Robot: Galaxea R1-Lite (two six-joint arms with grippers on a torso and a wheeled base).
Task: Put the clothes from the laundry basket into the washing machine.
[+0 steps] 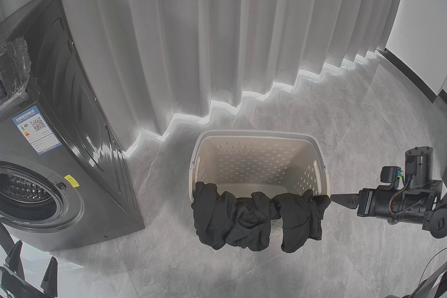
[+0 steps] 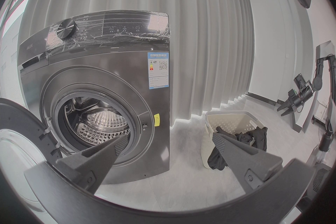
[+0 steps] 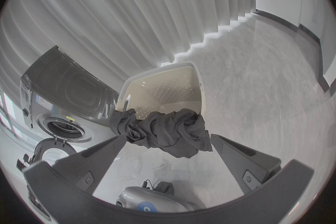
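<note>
Clothes (image 1: 251,220), dark and bundled, hang over the near rim of the laundry basket (image 1: 256,132) — most of the fabric falls down the outside of that wall, and the pale, perforated inside of the basket shows behind it. The basket stands on the grey floor (image 1: 363,103), with a white curtain (image 1: 209,24) behind it.

Right gripper (image 1: 336,198) is just beside the basket's near right corner, at about the height of the rim, and it points toward the end of the clothes. Its fingers are spread wide and have hold of nothing; whether a fingertip touches the fabric I cannot tell.

Left of the basket, apart from it, stands the washing machine (image 1: 60,164). Its round door (image 2: 17,144) is swung open, and the metal drum (image 2: 98,123) shows inside.

Left gripper (image 2: 168,137) is well to the left of the basket, in front of the washing machine and facing its opening — its fingers are also wide apart, with nothing between them.
</note>
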